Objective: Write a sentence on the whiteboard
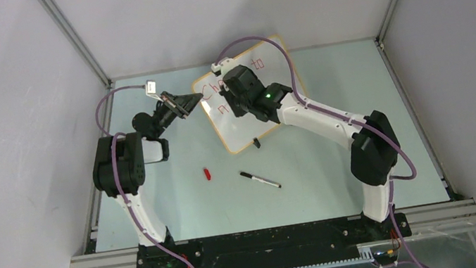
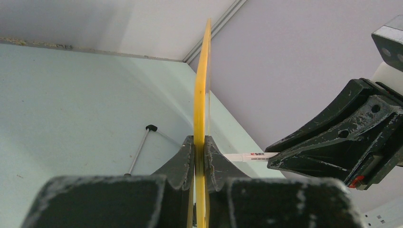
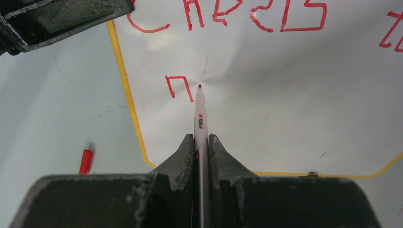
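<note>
Up close, we see the right gripper [image 3: 201, 142] clamped on a red marker [image 3: 199, 114]. Its two fingers are pressed against the barrel from either side, with no gap. The marker's tip meets the whiteboard [image 3: 285, 104] just right of a lone red "n" in the second row.

Above that, the sentence [image 3: 223, 12] so far reads "Cheers" across the first row, with "to" cut off at the right edge of the wrist view.

The left gripper [image 2: 200, 147] is closed on the board's left rim. Its camera sees the yellow-orange edge as a thin line running straight up between the pads. From above, this gripper sits at the board's left corner, and the right arm reaches in from the near right and covers part of the writing.

The board stands at the far middle of the table [image 1: 341, 175], turned askew to the table's edges. We cannot tell how steeply it leans. A small black clip foot [image 1: 256, 143] shows at its near edge.

On the table nearer to us lie a red cap [image 1: 207, 174] and, to its right, a black pen [image 1: 260, 179]. Both are well apart from the board and the grippers.

On the board's far side, the left wrist camera shows a thin grey rod [image 2: 138, 153] with a black end.

The table top is pale blue-green. Plain grey-white walls [image 1: 3, 105] with aluminium corner rails close it in on the left, right and far sides.
</note>
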Available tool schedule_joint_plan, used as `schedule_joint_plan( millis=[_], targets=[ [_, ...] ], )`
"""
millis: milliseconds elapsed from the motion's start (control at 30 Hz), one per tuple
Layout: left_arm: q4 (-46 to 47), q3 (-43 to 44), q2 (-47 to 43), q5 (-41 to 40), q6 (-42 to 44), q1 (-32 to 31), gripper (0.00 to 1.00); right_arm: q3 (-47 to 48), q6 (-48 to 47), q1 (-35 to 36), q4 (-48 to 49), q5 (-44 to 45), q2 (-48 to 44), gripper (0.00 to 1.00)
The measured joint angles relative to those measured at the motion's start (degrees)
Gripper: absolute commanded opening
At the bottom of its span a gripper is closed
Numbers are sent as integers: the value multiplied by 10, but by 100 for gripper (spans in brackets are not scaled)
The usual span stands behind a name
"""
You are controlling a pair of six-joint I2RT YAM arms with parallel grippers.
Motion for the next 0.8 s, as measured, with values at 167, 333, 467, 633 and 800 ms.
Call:
schedule_joint_plan(
  millis=[167, 333, 467, 633, 800],
  targets=[
    [0, 0, 0, 0, 0, 0, 0, 0, 0, 0, 0, 0, 4, 0],
    [-3, 0, 0, -1, 0, 0, 0, 0, 0, 0, -1, 0, 13, 0],
    [-3, 0, 0, 0, 0, 0, 0, 0, 0, 0, -1, 0, 13, 0],
    [-3, 0, 0, 0, 0, 0, 0, 1, 0, 0, -1, 2, 13, 0],
    [-3, 0, 0, -1, 0, 0, 0, 1, 0, -1, -2, 2, 13, 0]
  ],
)
